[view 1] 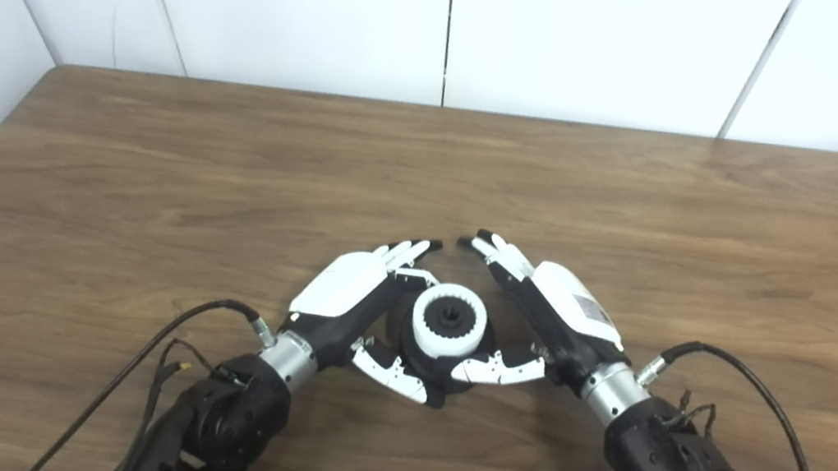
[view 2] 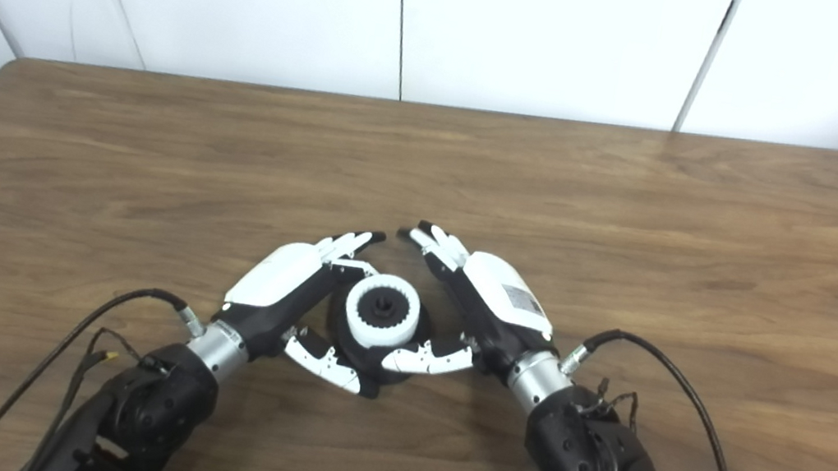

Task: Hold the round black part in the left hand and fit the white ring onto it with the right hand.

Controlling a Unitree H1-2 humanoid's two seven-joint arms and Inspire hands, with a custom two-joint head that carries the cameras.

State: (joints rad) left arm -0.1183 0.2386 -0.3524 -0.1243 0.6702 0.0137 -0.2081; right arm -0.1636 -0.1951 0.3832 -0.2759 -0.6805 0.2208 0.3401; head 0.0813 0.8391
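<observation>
The white ring (view 1: 449, 325) already sits on the round black part (view 1: 422, 369), which rests on the worktop (view 1: 146, 170). The left hand (view 1: 352, 292) and right hand (view 1: 561, 311) flank it with fingers spread wide, holding nothing, so the fitting seems done.

The ring (view 1: 449, 322) sits on top of the round part (view 1: 424, 357), which rests on the table (view 1: 639, 210) near its front edge, about midway across. The left hand (view 1: 355, 301) lies just left of the pair, the right hand (view 1: 548, 313) just right. Their fingers (view 1: 408, 251) nearly meet behind the ring; both thumbs reach in front of it.
</observation>
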